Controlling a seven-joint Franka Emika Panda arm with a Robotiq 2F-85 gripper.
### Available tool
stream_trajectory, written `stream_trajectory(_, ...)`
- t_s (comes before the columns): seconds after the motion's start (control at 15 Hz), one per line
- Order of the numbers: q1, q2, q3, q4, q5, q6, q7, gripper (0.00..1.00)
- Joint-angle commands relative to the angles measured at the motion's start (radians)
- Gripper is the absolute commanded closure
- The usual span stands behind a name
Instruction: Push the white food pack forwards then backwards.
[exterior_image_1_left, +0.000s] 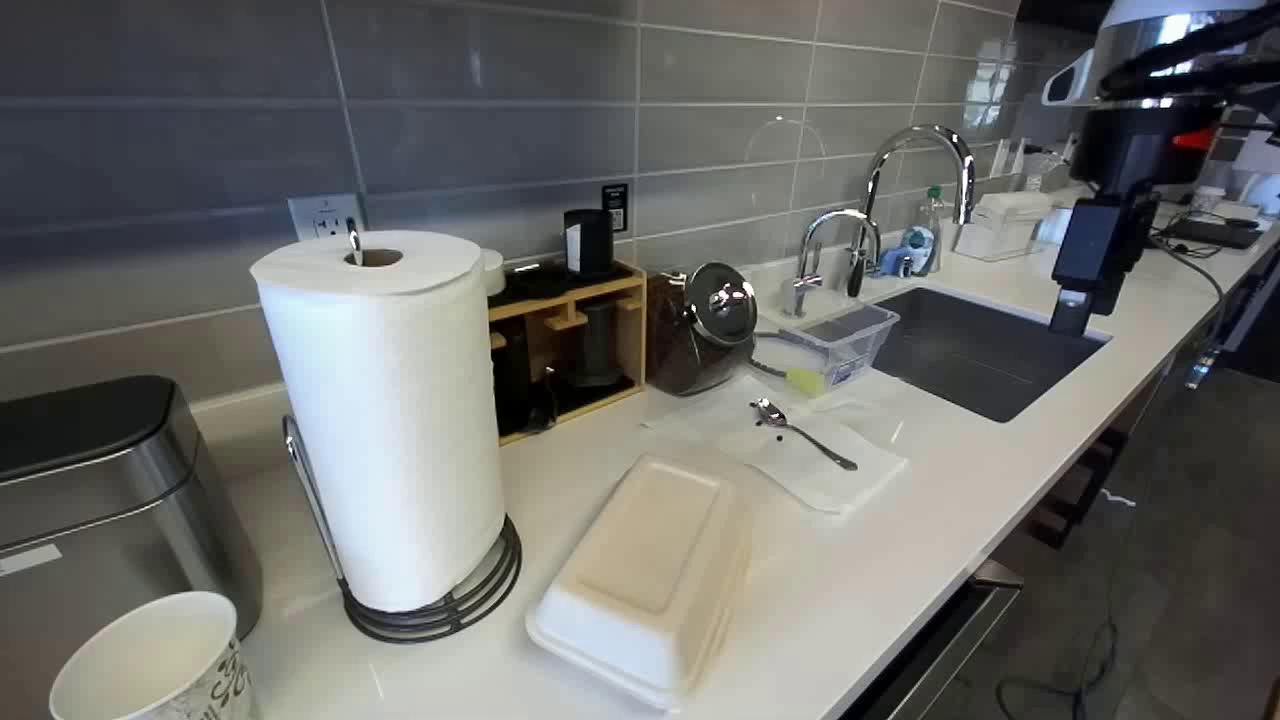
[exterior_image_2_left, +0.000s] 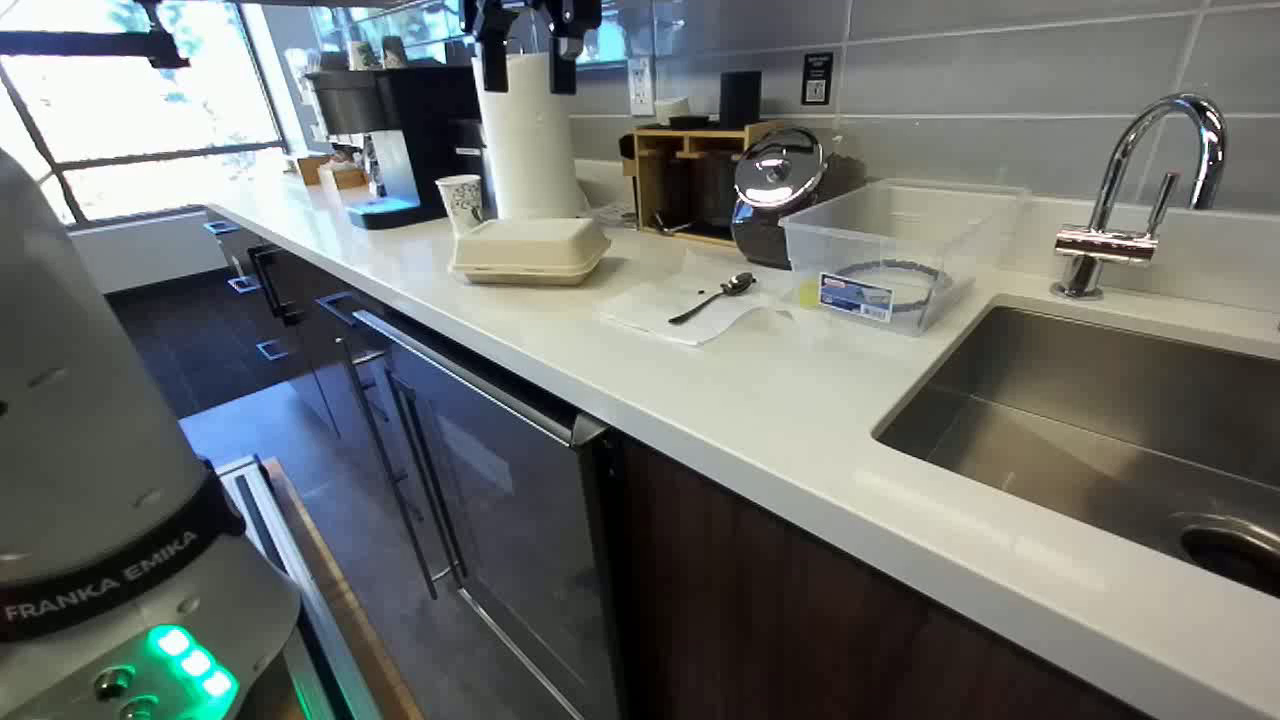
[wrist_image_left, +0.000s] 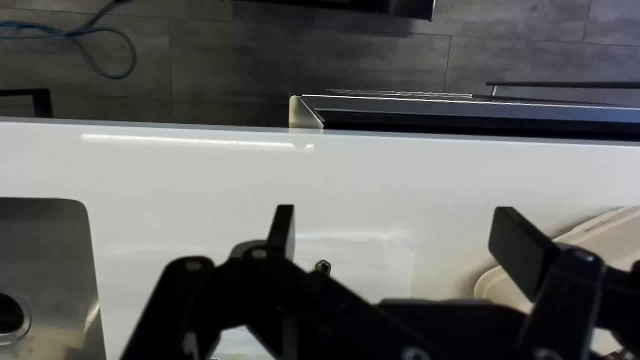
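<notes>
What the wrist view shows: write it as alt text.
A black gripper, open and empty, hangs over a white countertop, with part of a pale food pack at the right edge. Part of a sink shows lower left.

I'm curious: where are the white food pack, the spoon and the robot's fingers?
White food pack (exterior_image_1_left: 648, 545): in an exterior view, on top of its lid.
Spoon (exterior_image_1_left: 812, 440): in an exterior view, on its handle.
Fingers (wrist_image_left: 520, 255): in the wrist view, on one finger's flat face.
</notes>
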Motion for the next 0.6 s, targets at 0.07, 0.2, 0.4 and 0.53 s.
stream_trajectory(0.07,-0.003,0.001,0.003,0.002,0.002,-0.003,-0.001,0.00)
stream_trajectory(0.2,-0.003,0.001,0.003,0.002,0.002,-0.003,-0.001,0.00)
stream_trajectory(0.4,-0.003,0.001,0.003,0.002,0.002,-0.003,-0.001,0.00)
stream_trajectory(0.53,-0.008,0.017,0.004,0.003,0.027,0.017,0.038,0.00)
